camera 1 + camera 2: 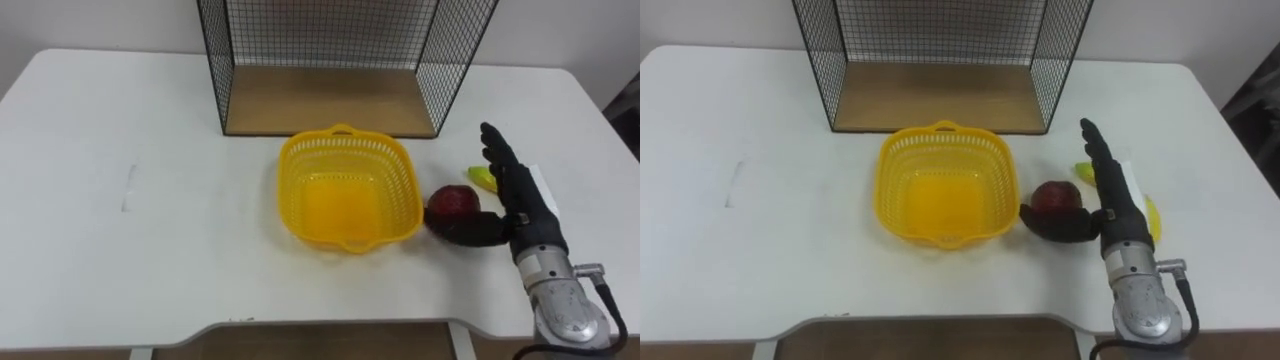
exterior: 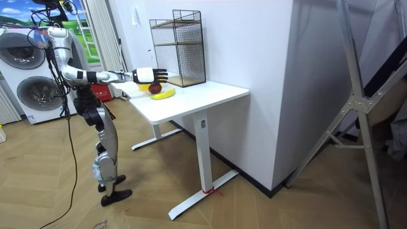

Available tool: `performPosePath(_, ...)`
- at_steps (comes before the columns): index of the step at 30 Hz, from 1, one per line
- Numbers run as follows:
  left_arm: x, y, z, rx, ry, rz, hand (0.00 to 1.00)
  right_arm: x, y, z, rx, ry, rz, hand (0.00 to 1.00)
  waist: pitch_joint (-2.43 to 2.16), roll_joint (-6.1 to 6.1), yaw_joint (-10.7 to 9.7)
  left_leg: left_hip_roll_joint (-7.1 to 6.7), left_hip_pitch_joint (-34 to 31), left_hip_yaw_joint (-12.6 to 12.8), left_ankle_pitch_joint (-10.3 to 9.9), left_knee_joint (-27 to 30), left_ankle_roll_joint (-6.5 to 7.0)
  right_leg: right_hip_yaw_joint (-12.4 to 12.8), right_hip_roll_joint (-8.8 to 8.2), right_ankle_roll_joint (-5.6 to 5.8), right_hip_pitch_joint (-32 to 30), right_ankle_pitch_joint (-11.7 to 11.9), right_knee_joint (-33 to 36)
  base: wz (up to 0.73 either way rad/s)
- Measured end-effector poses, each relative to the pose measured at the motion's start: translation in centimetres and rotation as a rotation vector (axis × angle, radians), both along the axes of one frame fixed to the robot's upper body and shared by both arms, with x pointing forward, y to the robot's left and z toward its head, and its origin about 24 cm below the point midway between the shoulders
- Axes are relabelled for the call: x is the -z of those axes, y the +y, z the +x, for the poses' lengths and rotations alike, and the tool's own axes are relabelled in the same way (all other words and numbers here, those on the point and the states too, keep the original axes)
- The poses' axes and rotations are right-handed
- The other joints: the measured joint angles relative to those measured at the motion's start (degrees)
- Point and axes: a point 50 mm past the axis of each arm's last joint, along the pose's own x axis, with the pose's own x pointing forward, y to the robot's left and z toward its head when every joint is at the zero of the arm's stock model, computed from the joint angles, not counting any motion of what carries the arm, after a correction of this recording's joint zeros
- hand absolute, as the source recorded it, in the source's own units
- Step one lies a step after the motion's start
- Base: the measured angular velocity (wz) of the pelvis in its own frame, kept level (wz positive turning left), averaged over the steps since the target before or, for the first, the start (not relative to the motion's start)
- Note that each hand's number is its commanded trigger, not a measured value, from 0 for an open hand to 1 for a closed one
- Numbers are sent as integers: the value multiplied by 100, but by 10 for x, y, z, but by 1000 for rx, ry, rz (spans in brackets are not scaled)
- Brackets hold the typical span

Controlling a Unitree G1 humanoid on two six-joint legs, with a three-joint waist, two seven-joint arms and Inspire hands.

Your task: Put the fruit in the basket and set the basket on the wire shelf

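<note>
Yellow plastic mesh marks the centre of a white worktop (image 1: 130, 250), where an empty fruit basket (image 1: 290, 165) sits with its open top up, ready to be filled and just short of the wire shelf (image 1: 330, 40) at its 12 o'clock. The shelf's open front faces the basket, so the later lift onto its wooden floor looks like a short, straight one. A dark red apple (image 1: 453, 202) lies on the worktop just beside the basket's rim at 3 o'clock. The robot's right hand (image 1: 520, 200) has its fingers straight and pointing toward 12 o'clock past the fruit. Its thumb reaches out sideways along the apple's near side and has not closed on it, a pose that reads as lining up to take the apple first. A banana (image 1: 483, 178) lies at the apple's 2 o'clock, crossing beneath the hand. Only its yellow ends peek out, and its middle is covered. The thumb hides the apple's lower edge, so whether the two touch is hard to tell. The eye views cut off the shelf's upper tiers. The room view shows the robot standing at the worktop's long front side, arm stretched over the fruit.
</note>
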Motion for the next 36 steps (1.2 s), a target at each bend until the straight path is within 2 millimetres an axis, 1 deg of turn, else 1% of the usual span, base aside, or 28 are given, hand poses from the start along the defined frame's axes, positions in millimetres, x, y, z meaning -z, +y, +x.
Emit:
performPosePath(4,0,0,1,-1,-3,1,0,14,-2,-7,0,67,-10,0,-4,10,24,1,21,2,0,8,0,0,-14,0,6,0,1,0)
performPosePath(9,0,0,1,-1,-4,4,0,22,0,-10,-20,109,-6,0,-16,22,23,1,48,4,1,8,0,0,-18,0,46,0,4,0)
performPosePath(11,0,0,1,-1,-5,5,0,25,2,-11,-27,123,-5,0,-13,20,22,1,61,2,1,7,0,-7,-20,0,63,0,3,0)
performPosePath(14,-1,2,1,2,-7,10,0,28,2,-12,-35,137,-23,0,-2,-8,30,0,82,-30,1,-3,0,-60,-16,0,90,0,4,6)
performPosePath(16,-1,3,4,21,-10,18,0,35,0,-15,-35,170,-41,0,-4,-58,49,-3,87,-78,1,-3,0,-105,-15,0,103,0,5,9)
performPosePath(17,-1,3,5,20,-13,19,0,35,0,-15,-33,173,-42,2,-3,-63,66,-2,89,-79,1,1,0,-111,-14,0,104,0,6,0)
performPosePath(18,-1,4,4,28,-9,25,0,35,-1,-15,-33,175,-44,18,0,-81,90,-2,88,-79,1,1,-1,-137,-11,0,108,0,4,0)
performPosePath(19,-2,5,4,29,-7,31,0,37,-2,-15,-29,180,-43,43,6,-102,119,-2,87,-80,2,3,-2,-142,-6,0,115,0,4,0)
performPosePath(20,-2,6,4,31,-7,35,0,38,-2,-15,-28,183,-43,74,6,-111,126,-2,87,-82,2,4,-2,-148,-6,0,118,0,3,3)
performPosePath(21,-2,6,4,34,-5,39,0,39,-3,-15,-25,187,-44,90,7,-139,137,-4,87,-89,2,5,-1,-160,-4,0,126,1,2,4)
performPosePath(22,-2,7,4,35,-6,40,0,39,-3,-16,-24,192,-45,100,10,-164,150,-9,87,-93,1,3,-1,-161,-2,1,134,2,-4,4)
performPosePath(27,-2,7,4,44,10,48,0,37,-14,-8,15,194,-90,100,8,-187,160,-11,97,-104,0,-2,1,-162,10,11,202,54,-106,0)
performPosePath(33,-1,8,1,28,25,52,0,37,-17,-1,23,200,-116,100,0,-169,169,-5,106,-133,0,2,1,-181,20,11,211,54,-105,1)
performPosePath(36,-1,8,1,26,26,53,0,38,-17,-2,25,207,-114,100,-6,-164,168,-6,113,-152,0,11,0,-214,17,11,220,54,-106,4)
